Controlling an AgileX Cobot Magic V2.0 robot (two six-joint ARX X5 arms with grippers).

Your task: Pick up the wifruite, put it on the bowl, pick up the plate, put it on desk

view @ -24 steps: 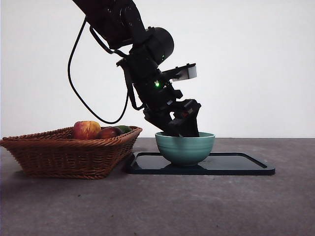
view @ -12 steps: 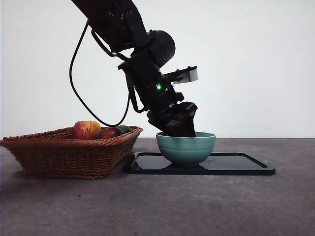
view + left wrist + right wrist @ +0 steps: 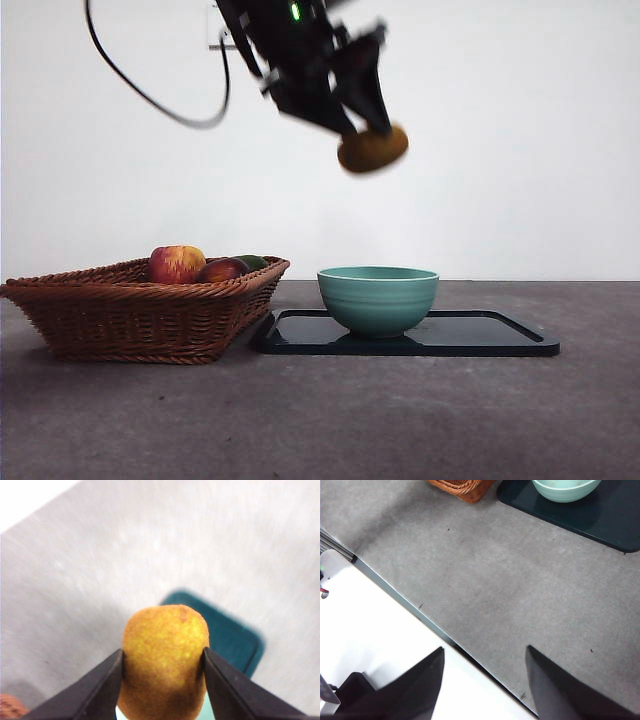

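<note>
- Wifruite (image 3: 372, 150) clamped between the black jaws of the left gripper (image 3: 366, 138), high in the air above the bowl (image 3: 378, 298).
- Bowl standing on a dark tray (image 3: 480, 335) on the desk (image 3: 330, 420), just beside a wicker basket (image 3: 140, 310) holding an apple (image 3: 176, 264).
- Right gripper (image 3: 485, 655) hanging over bare desk, jaws apart, gripping nothing.

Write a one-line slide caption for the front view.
Left gripper holds the wifruite high above the bowl on its dark tray.
</note>
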